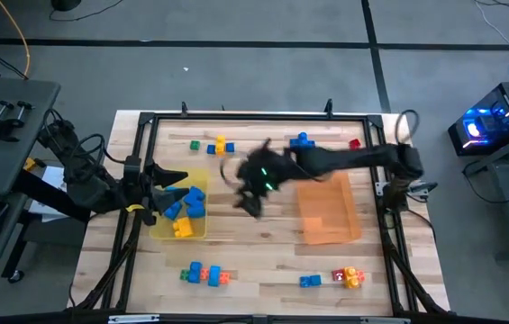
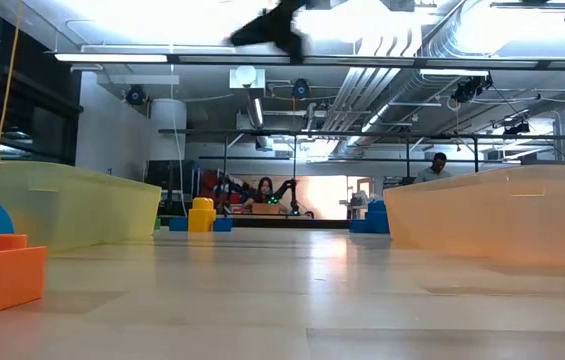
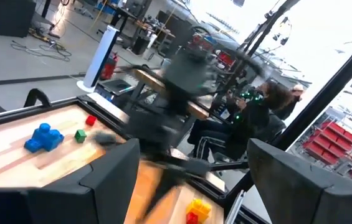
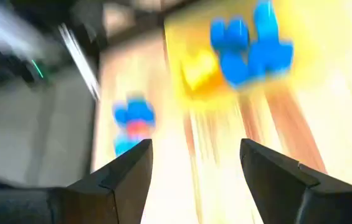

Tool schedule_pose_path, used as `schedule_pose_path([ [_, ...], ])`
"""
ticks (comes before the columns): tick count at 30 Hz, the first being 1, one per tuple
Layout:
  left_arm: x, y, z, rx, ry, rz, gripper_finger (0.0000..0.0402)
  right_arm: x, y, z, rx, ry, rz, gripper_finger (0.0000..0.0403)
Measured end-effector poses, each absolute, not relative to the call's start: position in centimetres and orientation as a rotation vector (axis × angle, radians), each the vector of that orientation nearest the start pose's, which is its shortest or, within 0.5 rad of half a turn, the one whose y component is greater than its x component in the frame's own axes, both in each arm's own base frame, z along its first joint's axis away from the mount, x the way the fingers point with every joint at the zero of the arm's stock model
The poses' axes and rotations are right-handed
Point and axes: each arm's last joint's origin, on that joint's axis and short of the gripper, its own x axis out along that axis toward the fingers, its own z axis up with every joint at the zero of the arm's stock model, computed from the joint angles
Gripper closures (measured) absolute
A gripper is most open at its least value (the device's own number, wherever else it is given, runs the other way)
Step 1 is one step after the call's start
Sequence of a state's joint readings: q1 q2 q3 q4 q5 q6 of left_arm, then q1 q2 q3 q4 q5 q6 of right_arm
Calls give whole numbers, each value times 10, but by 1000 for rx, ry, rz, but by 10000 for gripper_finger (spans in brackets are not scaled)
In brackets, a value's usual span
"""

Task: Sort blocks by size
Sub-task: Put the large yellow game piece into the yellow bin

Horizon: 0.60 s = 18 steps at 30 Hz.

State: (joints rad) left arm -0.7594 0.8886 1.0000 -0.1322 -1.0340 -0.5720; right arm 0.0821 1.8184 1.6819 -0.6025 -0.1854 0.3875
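**Right gripper crossing the worktop empty, big blocks waiting in the yellow tray**

You are looking at a sort with bins by size: the yellow tray (image 1: 182,216) is holding the larger blue and yellow blocks (image 1: 186,205), while the orange tray (image 1: 328,209) is showing nothing inside. Your right gripper (image 1: 252,193) is hanging mid-worktop (image 1: 254,256) between the trays, fingers spread and carrying nothing. The tray's blocks are lying ahead of it; loose clusters are sitting well apart along the far and near edges. Your left gripper (image 3: 191,163) is waiting over the yellow tray, fingers spread, empty.
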Motion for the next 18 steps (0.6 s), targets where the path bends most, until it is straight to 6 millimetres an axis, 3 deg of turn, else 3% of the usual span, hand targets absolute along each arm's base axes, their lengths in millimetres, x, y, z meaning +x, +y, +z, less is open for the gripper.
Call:
schedule_pose_path([
  [4,143,-101,393,-549,-64,273,119,354,107,329,245,980,53,167],
  [10,143,-101,393,-549,-63,272,119,288,198,319,158,1140,7,167],
  [15,143,-101,393,-544,-59,273,119,270,245,312,147,1067,74,167],
  [18,143,-101,392,-535,-52,274,119,259,245,300,266,1204,-102,167],
])
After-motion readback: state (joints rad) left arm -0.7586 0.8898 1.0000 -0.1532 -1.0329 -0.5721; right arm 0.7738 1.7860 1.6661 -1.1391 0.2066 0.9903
